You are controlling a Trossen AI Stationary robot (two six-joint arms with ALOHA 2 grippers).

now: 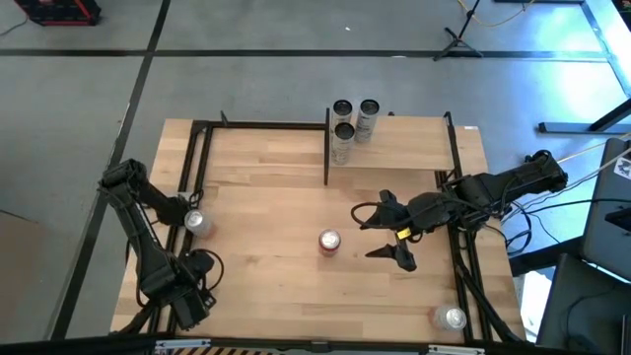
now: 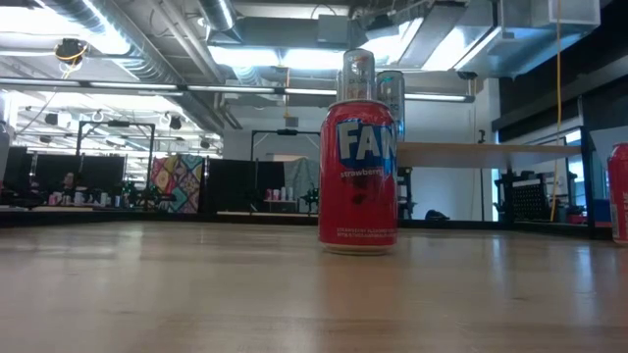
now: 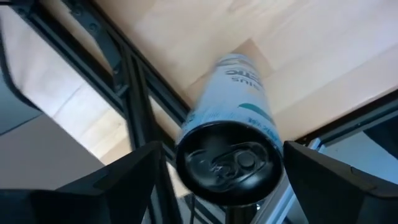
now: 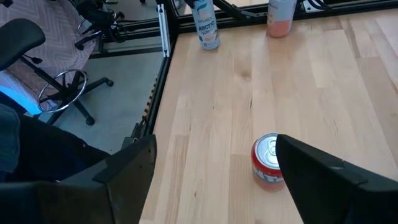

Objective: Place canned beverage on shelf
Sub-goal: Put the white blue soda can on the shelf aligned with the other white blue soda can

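Bare bench [image 1: 266, 212] is lying open all around the red can [image 1: 329, 242], and my right gripper [image 1: 386, 237], fingers spread, is hovering high above and well away from it with nothing standing between us. Three cans [image 1: 353, 118] are crowding the near-left corner of the shelf [image 1: 424, 148], leaving the rest of its panel free, while black frame rails [image 1: 326, 148] are edging it. My left gripper [image 1: 192, 296], also spread, is hanging over a tall can [image 3: 230, 137] by the left rail.

Lab or workshop: exposed ceiling ducts [image 2: 147, 59], concrete floor [image 1: 246, 79], office chair [image 4: 56, 81].
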